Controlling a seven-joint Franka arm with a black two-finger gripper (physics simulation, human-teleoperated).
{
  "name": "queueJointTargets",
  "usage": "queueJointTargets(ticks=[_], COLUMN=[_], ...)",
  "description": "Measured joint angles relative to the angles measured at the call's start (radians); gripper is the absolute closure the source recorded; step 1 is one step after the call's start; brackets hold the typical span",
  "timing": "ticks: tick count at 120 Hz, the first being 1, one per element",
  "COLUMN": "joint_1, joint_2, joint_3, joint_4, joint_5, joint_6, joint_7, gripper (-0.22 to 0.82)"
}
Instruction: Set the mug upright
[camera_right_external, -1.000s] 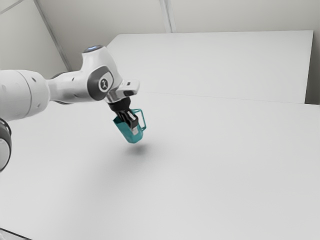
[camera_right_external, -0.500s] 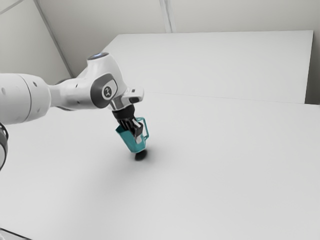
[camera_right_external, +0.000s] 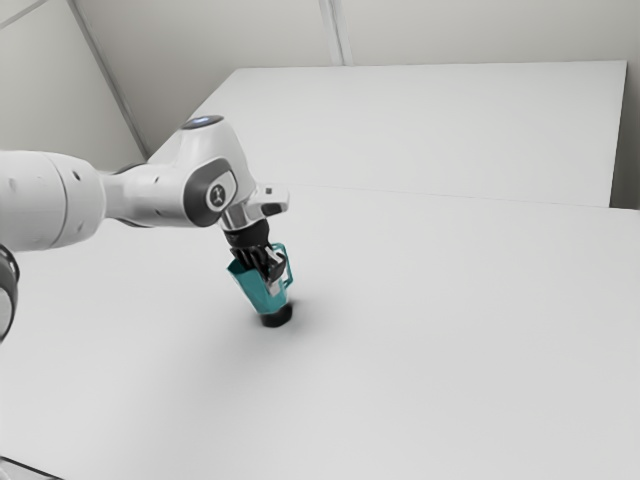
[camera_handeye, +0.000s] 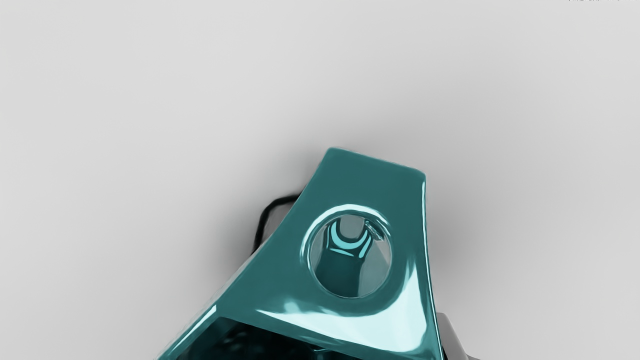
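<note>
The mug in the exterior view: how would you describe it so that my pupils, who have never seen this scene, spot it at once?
Follow the white arm from the exterior view's left to its black gripper, low over the pale table. There the mug is held tilted, set apart by its teal colour and looped handle.

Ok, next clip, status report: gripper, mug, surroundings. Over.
Gripper shut on mug. Mug tilted, mouth leaning toward the exterior view's left. Table below, dark shadow under mug; contact unclear.
</note>
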Motion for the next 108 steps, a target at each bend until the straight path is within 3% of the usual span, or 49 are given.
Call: queueJointTargets(ticks=[59,108], joint_1=[-0.002,-0.009], joint_2=[0.04,0.006], joint_3=[-0.001,0.002], joint_4=[0.004,0.01], joint_5=[-0.006,-0.022], joint_6=[0.034,0.033], joint_7=[-0.043,-0.044], gripper=[0.76,0.57])
